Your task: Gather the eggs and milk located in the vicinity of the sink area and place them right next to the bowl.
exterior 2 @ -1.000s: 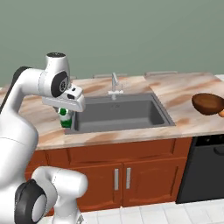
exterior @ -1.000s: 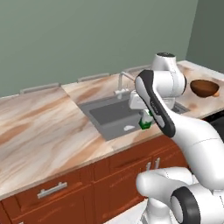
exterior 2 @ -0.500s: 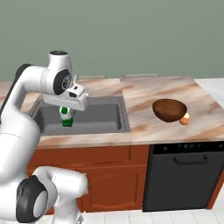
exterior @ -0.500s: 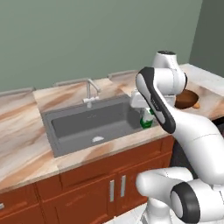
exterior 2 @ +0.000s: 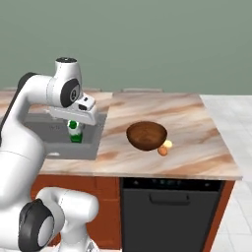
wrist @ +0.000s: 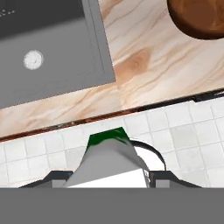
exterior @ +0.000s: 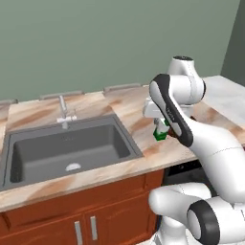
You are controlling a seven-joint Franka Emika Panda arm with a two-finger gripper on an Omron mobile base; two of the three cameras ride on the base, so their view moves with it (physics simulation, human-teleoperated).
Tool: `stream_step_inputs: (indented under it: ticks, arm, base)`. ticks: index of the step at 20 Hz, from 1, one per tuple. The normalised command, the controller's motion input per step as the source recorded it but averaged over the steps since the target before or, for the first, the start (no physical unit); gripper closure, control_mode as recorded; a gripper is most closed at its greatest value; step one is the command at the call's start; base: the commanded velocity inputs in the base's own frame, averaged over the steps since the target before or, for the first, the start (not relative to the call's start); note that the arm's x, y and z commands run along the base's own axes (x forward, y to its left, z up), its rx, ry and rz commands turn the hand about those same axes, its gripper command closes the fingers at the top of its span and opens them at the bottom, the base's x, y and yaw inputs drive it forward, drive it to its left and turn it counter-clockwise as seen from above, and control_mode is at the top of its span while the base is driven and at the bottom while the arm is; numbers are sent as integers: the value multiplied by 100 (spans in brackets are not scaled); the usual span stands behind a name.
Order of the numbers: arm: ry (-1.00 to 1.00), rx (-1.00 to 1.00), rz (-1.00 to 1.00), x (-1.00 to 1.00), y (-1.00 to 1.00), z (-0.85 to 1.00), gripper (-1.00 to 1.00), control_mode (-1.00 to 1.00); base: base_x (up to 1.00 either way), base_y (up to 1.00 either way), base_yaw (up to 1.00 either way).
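**A:** What is seen across the kitchen, from the biggest thing down?

**B:** A long marbled tan-and-cream stone counter is shown running above reddish-brown wooden cabinets, with a black dishwasher front set beneath its right end. The large rectangular dark grey sink is sunk into the counter, a round pale drain at its floor and a slim silver tap standing at its back rim.

**A:** And the task's things?

**B:** The round, deep, glossy brown wooden bowl is seen resting on the counter, well to the right of the sink. A small rounded orange egg is pictured touching the bowl's front right side, with a paler yellowish one just beside it. The small white milk carton with a green bottom is held off the counter, hanging over the sink's right edge in the right base view.

**A:** How is the carton held?

**B:** It is pinched between the two dark fingers of the white arm's gripper, which are closed against the carton's opposite sides; in the hand view the carton's green bottom is seen pointing away from the camera, over tiled floor just past the counter's front edge. In the left base view the carton is partly hidden behind the arm.
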Motion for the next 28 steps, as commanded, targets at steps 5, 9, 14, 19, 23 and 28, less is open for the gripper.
stream_step_inputs:
  ticks: [5,9,14,19,23,28]
  arm:
    - [0,0,0,0,0,0,100,100]
    - [0,0,0,0,0,0,100,100]
    - [0,0,0,0,0,0,100,100]
    - [0,0,0,0,0,0,100,100]
    - [0,0,0,0,0,0,100,100]
    - [0,0,0,0,0,0,100,100]
  base:
    - [63,-75,18]
    - [95,-15,1]
    - [58,8,-5]
    - [0,0,-1]
    - [0,0,0]
    - [0,0,0]
